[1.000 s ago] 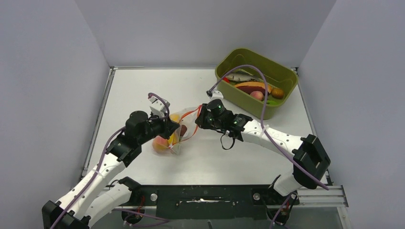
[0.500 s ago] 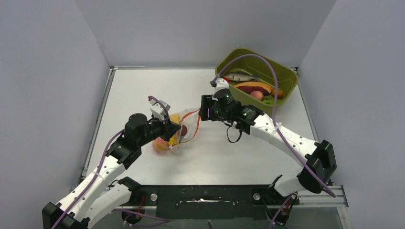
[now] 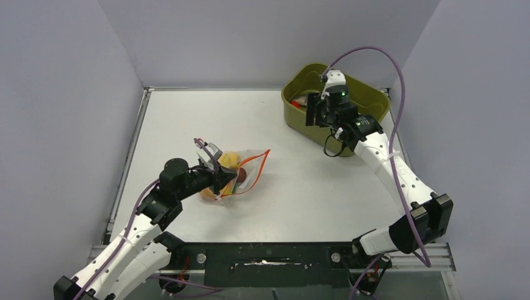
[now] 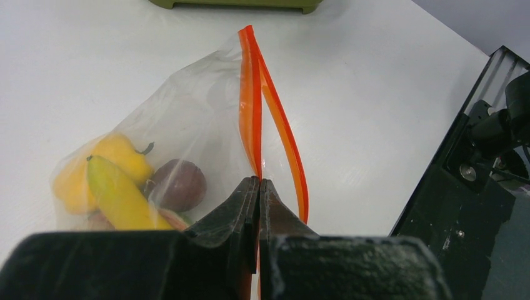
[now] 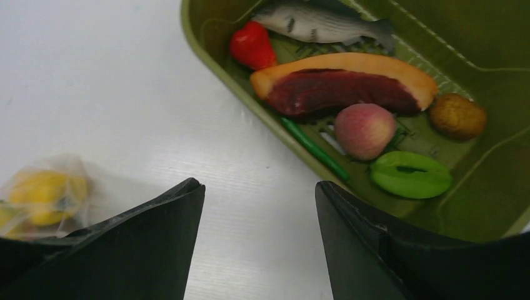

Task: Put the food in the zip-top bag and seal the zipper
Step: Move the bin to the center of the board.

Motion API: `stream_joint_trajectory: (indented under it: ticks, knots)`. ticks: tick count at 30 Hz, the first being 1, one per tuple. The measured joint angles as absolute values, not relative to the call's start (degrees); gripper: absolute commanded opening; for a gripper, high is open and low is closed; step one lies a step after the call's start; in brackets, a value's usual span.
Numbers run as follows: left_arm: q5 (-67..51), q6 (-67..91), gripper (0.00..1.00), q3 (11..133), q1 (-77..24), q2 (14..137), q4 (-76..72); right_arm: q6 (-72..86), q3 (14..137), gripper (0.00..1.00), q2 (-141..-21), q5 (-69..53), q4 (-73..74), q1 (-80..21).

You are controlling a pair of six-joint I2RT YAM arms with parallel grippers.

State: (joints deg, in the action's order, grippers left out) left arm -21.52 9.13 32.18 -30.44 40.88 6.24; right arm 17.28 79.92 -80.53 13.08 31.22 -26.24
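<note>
The clear zip-top bag (image 4: 187, 119) lies on the white table, its mouth gaping. Through the plastic show a yellow pepper (image 4: 122, 153), a banana (image 4: 119, 197) and a dark purple piece (image 4: 181, 184). My left gripper (image 4: 259, 184) is shut on one side of the red-orange zipper (image 4: 250, 106); the other strip bows away to the right. From above, the left gripper (image 3: 224, 178) sits over the middle of the bag (image 3: 240, 170). My right gripper (image 5: 259, 184) is open and holds nothing, above the table beside the tub. A peach (image 5: 364, 122) and an orange piece with a dark red middle lie in the tub.
The olive-green tub (image 3: 362, 86) stands at the back right, with the right gripper (image 3: 310, 112) at its left wall. It also holds a toy fish (image 5: 319, 22), a red piece (image 5: 252, 45), a green piece (image 5: 409, 174) and a brown one (image 5: 458, 115). Grey walls enclose the table.
My right gripper let go of the bag's mouth, opened, and swung back and right to the tub. The left gripper kept its grip and drew the bag slightly nearer.
</note>
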Motion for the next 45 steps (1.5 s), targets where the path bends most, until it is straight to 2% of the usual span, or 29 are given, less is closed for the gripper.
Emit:
stream_joint_trajectory:
  ticks: [8,17,22,35,45]
  knots:
    - [-21.71,7.22,0.0,31.24,-30.44,40.36,5.45,10.37,82.87,0.67,-86.24,11.73,31.35,-14.26]
    - [-21.61,6.61,0.0,30.37,-30.44,40.4,3.84,4.12,86.67,0.66,-98.8,10.02,30.98,-6.87]
    - [-21.19,6.31,0.0,30.11,-30.44,40.66,3.62,1.15,90.72,0.69,-107.09,7.4,31.0,-2.98]
    - [-19.53,6.13,0.0,29.5,-30.44,43.31,3.6,-3.2,107.26,0.81,-123.68,2.85,30.39,-1.69]
    - [-19.22,5.52,0.0,29.5,-30.44,45.58,3.6,-7.77,111.42,0.89,-126.91,-5.85,26.24,-1.93]
